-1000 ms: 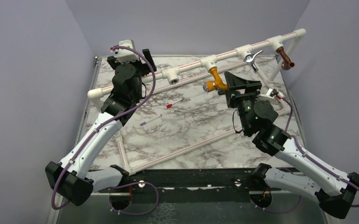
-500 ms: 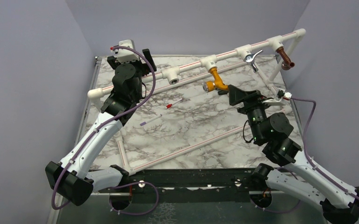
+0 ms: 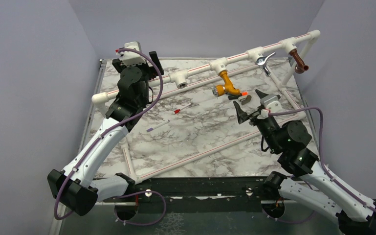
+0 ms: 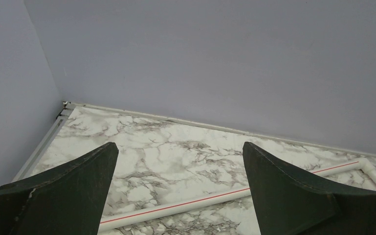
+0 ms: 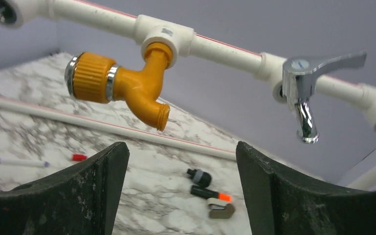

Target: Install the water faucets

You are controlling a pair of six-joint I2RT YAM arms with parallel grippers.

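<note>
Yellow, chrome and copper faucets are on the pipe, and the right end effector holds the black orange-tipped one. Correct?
No. The black orange-tipped faucet lies on the table, apart from the right end effector, which is open and empty; the right wrist view shows it. The yellow, chrome and copper faucets are on the pipe.

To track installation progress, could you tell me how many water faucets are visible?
4: the mustard-yellow faucet, chrome lever faucet and copper-brown faucet hang from the white pipe; the black orange-tipped faucet lies on the marble table. No others visible.
</note>
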